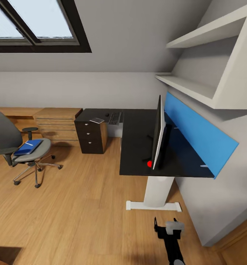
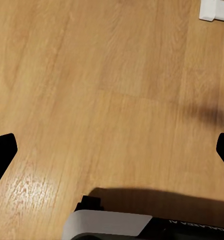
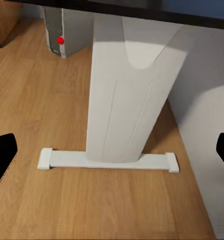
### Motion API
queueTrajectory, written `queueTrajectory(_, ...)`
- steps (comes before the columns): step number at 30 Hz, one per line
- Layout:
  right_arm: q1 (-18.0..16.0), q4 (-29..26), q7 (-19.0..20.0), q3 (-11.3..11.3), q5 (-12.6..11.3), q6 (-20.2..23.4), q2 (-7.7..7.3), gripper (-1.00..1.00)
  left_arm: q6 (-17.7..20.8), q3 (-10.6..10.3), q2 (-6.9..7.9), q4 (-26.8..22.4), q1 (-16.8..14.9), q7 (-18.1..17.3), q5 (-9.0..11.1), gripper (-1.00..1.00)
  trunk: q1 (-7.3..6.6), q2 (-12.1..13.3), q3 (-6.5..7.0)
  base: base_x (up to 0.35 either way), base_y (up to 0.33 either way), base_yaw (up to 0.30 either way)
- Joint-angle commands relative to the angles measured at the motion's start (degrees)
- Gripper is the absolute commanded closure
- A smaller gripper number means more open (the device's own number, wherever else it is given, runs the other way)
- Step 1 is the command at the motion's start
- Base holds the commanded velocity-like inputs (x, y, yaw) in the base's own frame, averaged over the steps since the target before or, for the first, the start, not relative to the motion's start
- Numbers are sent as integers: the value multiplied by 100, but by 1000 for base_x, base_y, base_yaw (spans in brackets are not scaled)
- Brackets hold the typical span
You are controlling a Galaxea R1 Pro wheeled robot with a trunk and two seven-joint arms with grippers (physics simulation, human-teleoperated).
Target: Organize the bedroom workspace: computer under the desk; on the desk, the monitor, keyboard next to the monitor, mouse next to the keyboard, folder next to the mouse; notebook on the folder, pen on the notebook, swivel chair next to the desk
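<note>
Blue folder (image 1: 28,147) lies on swivel chair (image 1: 13,141), far from both released claws.

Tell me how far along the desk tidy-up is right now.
Done: the monitor stands on the desk, the keyboard lies at its far end, and the computer sits under it. In hand: nothing; both grippers are open over bare floor. Left: the folder lies on the swivel chair, which stands apart from the desk.
</note>
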Motion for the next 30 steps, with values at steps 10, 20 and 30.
queueTrajectory(10,-3,-2866,-68,12,37,2397,20,-100,-14,49,-2,-1,-3,-8,-44,-100,1,-6,-8,0,0,0)
queueTrajectory(20,-3,-4227,-68,33,43,3292,255,-100,-14,50,-13,-3,-3,-8,-43,-100,1,-6,-8,0,0,0)
queueTrajectory(30,-3,-5232,-68,286,38,4035,339,-100,-14,57,-34,-3,-3,-8,-42,-100,1,-6,-8,0,0,0)
